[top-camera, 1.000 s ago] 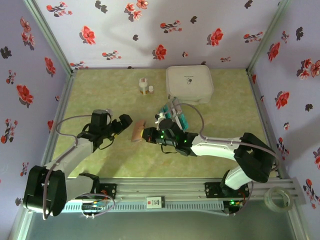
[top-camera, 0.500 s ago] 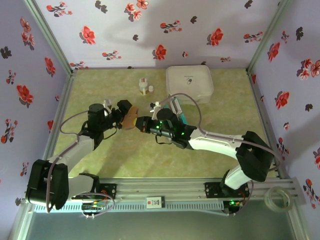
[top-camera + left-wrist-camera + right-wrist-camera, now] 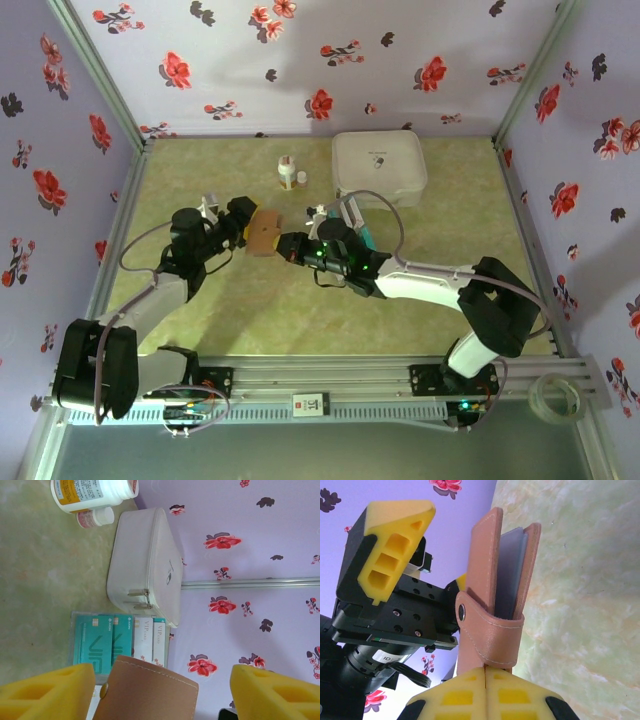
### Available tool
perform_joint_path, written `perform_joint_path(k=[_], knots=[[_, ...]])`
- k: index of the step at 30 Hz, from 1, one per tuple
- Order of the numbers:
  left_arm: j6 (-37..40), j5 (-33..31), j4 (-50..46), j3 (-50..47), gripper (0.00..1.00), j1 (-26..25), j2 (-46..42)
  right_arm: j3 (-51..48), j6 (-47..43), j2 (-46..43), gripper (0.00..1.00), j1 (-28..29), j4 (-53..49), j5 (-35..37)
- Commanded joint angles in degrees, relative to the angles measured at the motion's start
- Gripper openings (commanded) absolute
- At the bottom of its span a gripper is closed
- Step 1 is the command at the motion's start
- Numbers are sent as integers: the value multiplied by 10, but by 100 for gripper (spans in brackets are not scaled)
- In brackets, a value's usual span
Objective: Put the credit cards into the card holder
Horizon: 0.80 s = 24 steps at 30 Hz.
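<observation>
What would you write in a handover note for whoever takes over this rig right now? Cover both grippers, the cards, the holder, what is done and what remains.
Right gripper: shut on the card holder, which it holds between the two arms, ajar at its top.
Left gripper: open, with a finger on either side of the holder, not gripping.
Credit cards: teal and white, in a row on the table beside the white box.
Done: holder picked up.
Left: open it and load the cards.

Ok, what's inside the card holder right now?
Between the card holder's tan flaps, a grey-blue panel shows; card or lining, I cannot tell. The strap covers its lower part.
</observation>
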Motion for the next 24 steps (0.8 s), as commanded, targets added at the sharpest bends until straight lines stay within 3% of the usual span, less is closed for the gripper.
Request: perform_joint_path(k=[1, 15, 21, 24], knots=[[-10, 17, 36, -9, 68, -1, -7, -8, 6, 4, 0, -3, 25, 0], [1, 18, 48, -31, 43, -1, 13, -5, 7, 15, 0, -8, 27, -5], [9, 20, 67, -42, 26, -1, 24, 2, 10, 27, 0, -9, 28, -11], [22, 20, 70, -44, 13, -1, 28, 5, 9, 31, 0, -9, 25, -13]])
